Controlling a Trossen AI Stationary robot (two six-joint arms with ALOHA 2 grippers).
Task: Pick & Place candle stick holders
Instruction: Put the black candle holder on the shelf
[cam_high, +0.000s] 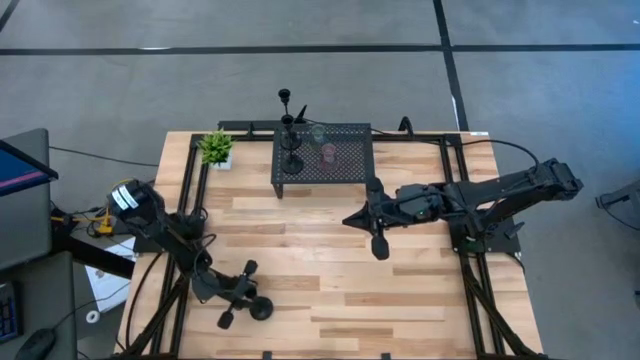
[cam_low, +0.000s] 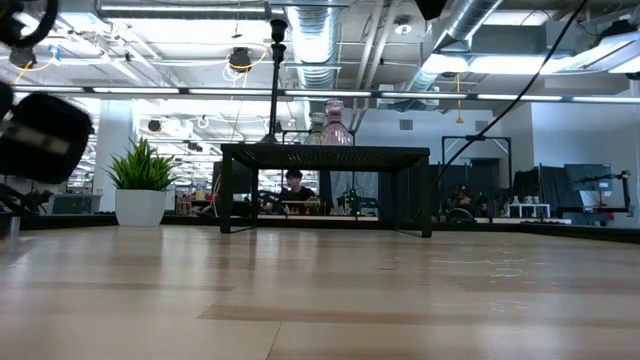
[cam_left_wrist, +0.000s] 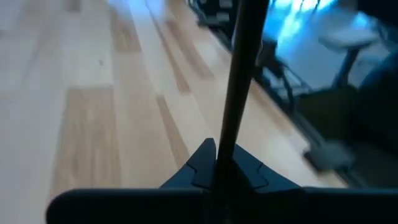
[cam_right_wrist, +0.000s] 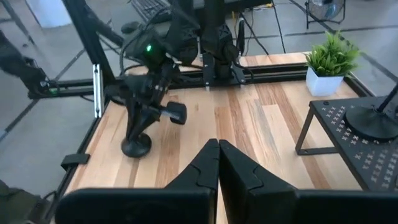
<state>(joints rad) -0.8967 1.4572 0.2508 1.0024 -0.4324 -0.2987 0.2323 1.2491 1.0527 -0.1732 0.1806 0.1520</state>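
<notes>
The black perforated stand (cam_high: 322, 152) at the table's (cam_high: 400, 290) far edge already carries several candle stick holders, black stemmed (cam_high: 291, 150) and squat translucent (cam_high: 327, 154). Well in front of it and leftward, the left gripper (cam_high: 240, 292) has clamped the stem of another black holder (cam_high: 259, 308), round base on the wood, stem running straight up between the jaws. The right gripper (cam_high: 378, 243) (closed, empty) hangs just before the stand.

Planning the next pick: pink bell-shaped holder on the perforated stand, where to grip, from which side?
Probably its narrow neck, from above and the front: the pink holder stands upright, widening downward; the greenish holder sits just behind, black stemmed holders crowd the left arm's side.
</notes>
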